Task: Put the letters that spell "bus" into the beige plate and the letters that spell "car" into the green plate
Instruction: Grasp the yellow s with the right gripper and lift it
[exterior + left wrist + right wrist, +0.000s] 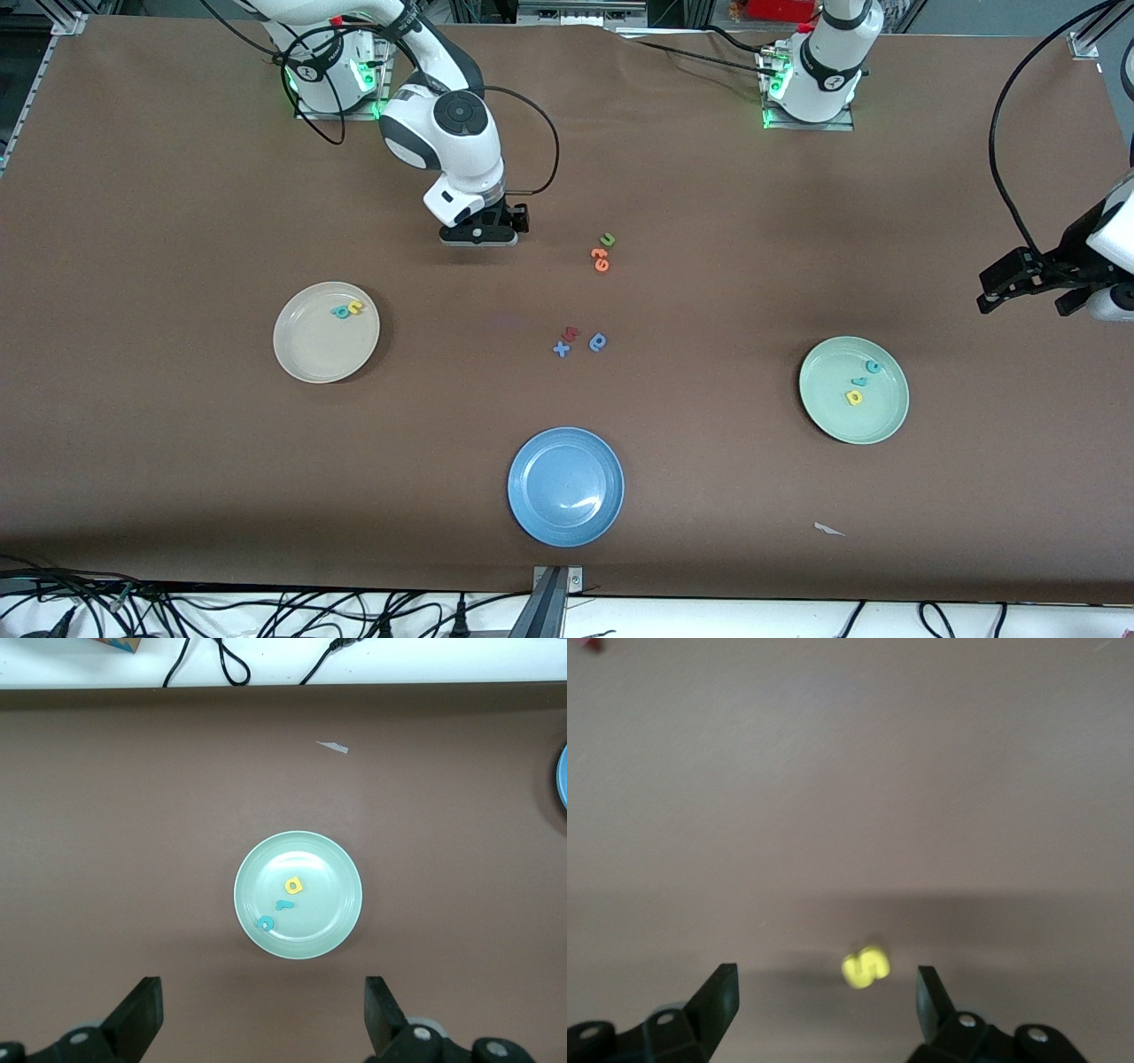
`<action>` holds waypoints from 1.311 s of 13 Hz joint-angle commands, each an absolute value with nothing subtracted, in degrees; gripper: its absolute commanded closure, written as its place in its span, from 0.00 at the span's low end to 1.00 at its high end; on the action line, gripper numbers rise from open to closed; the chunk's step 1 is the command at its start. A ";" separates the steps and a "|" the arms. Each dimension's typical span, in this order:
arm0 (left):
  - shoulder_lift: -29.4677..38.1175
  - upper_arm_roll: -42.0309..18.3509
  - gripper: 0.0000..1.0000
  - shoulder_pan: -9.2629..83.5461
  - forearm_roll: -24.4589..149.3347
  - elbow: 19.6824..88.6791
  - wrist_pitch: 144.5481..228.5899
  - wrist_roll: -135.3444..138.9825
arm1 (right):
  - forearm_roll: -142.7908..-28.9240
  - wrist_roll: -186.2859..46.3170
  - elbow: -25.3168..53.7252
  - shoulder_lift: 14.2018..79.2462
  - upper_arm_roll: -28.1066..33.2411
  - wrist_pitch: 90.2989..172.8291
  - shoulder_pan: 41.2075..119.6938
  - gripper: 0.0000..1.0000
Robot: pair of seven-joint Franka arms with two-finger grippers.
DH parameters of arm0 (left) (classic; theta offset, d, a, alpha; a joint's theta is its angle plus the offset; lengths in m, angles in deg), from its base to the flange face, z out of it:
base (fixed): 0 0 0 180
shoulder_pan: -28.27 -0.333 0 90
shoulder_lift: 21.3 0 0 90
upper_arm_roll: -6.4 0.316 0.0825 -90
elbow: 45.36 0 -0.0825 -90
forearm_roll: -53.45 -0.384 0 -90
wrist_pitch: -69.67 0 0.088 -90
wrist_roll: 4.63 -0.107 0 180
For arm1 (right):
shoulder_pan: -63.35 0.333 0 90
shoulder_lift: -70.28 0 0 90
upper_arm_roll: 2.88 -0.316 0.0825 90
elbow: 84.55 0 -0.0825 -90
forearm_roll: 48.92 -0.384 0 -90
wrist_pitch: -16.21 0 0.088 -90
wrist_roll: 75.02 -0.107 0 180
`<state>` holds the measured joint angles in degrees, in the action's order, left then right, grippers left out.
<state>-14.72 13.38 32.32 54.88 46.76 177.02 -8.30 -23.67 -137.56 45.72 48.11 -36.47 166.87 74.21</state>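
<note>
In the beige plate (pixel 326 332), two letters; green plate (pixel 854 389), three.

Two letters (pixel 346 309) lie in one plate (pixel 306 354) toward the right arm's end; three letters (pixel 859 381) lie in another plate (pixel 873 421) toward the left arm's end; a third plate (pixel 532 505) sits between them, nearer the front camera.
</note>
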 commanded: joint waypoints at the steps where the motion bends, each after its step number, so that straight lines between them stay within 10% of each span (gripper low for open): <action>1: -14.97 13.43 0.00 32.14 56.35 46.31 176.98 -9.38 | -21.34 -137.86 52.54 50.14 -36.90 174.93 73.64 0.09; 17: -14.53 13.43 0.00 32.93 56.35 46.49 176.98 -9.38 | -5.07 -137.95 53.09 43.91 -33.91 178.72 72.58 0.10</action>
<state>-14.61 13.11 32.76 54.89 46.75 177.01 -8.30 -6.47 -137.57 53.95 45.08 -33.97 177.46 73.06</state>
